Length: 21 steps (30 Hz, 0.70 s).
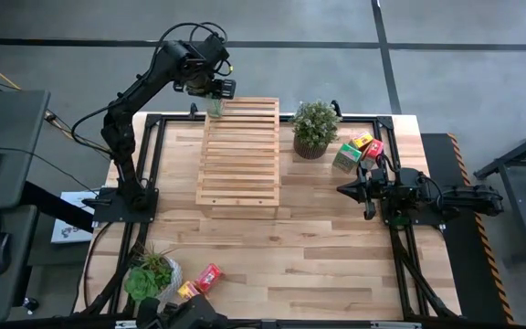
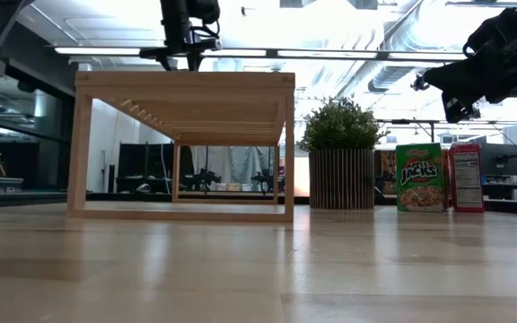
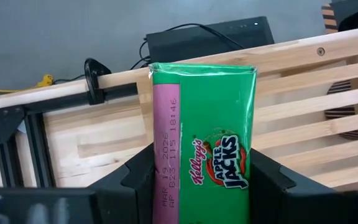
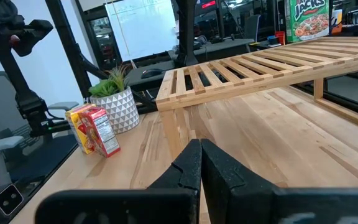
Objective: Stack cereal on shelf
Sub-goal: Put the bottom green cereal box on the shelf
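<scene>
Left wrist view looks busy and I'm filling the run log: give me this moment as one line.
left gripper: shut on green Apple Jacks cardboard box, over far end of pale slatted wooden shelf | right gripper: shut, empty, waiting

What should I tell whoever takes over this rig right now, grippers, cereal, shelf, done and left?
Left gripper: shut on a green box, held over the far end of the shelf.
Right gripper: shut, empty, parked at the table's right side.
Cereal: three boxes stand on the table right of the round plant; two more stand near the front-left plant.
Done: one box lifted to the shelf.
Left: set it down, then stack the other five.
</scene>
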{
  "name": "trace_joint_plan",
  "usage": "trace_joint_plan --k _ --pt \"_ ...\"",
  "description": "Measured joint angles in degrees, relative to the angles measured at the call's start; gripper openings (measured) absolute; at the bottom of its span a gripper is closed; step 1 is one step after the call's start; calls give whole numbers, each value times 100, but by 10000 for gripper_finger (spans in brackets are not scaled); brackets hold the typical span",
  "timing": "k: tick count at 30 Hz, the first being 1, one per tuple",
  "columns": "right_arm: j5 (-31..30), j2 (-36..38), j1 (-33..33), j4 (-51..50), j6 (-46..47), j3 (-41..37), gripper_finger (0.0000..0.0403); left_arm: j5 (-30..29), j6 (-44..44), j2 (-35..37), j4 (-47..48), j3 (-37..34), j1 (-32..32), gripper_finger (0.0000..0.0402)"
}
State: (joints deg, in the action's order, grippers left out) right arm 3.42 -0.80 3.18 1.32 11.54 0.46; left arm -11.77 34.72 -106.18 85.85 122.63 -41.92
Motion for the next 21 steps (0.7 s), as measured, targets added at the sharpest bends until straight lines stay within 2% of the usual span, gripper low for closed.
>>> trace_joint_plan --k 11,21 --pt "1 0 -1 1 0 -1 0 -72 12 -1 -12 0 163 166" --pt "2 0 0 0 -1 1 0 -63 -45 0 -12 0 189 248"
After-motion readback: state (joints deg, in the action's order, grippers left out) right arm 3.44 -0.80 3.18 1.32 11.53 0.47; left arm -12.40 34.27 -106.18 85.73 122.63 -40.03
